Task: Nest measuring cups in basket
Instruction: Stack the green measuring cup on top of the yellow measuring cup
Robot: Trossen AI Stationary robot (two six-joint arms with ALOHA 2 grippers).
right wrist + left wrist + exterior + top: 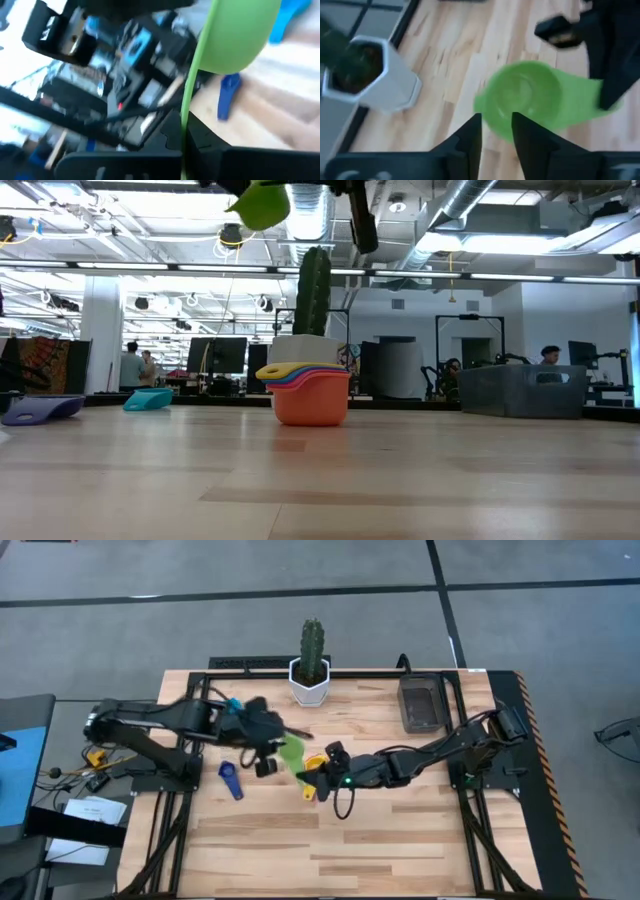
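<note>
Handover of the green measuring cup [291,752] above the middle of the table [400,840]. The right gripper [312,768] is closed on the cup's flat handle, seen edge-on between its fingers in the right wrist view [186,120]. The left gripper [268,745] sits at the cup's bowl with its fingers [470,137] only slightly parted; whether they touch the rim cannot be told. A nested stack of cups [309,391], orange outermost, stands mid-table. A dark blue cup [230,780] lies toward the left edge, a light blue cup [149,399] nearby. The grey basket [421,703] waits at the far right corner, well apart from the cactus pot [310,682]. The cup appears light, rigid and smooth: a pinch on the thin handle may let it swivel, so the bowl's rim offers the steadier hold.
</note>
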